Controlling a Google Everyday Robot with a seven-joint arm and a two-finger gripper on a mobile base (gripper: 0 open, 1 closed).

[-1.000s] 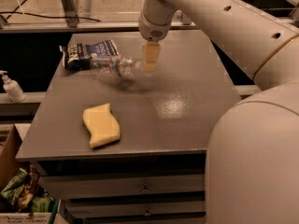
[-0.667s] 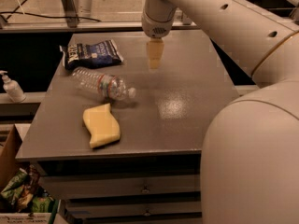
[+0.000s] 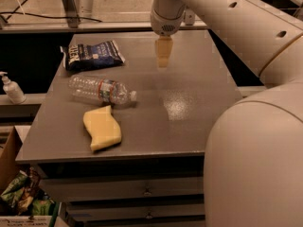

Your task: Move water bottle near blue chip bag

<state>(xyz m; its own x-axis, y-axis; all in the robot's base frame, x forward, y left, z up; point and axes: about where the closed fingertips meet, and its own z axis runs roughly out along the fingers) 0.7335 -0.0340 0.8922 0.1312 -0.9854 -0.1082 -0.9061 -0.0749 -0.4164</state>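
The water bottle [image 3: 101, 90] lies on its side on the grey table [image 3: 189, 117], cap pointing right, just in front of the blue chip bag [image 3: 91, 55] at the back left. My gripper [image 3: 164, 60] hangs above the table's back middle, to the right of the bag and bottle. It holds nothing.
A yellow wavy sponge [image 3: 102, 128] lies in front of the bottle near the table's front left. A white pump-dispenser bottle [image 3: 11, 88] stands on a ledge off the left edge. A box of snack bags [image 3: 23, 200] sits on the floor at lower left. My arm fills the right side.
The bottle left my gripper and now lies flat on the table below the chip bag. My gripper has lifted up and away from it.
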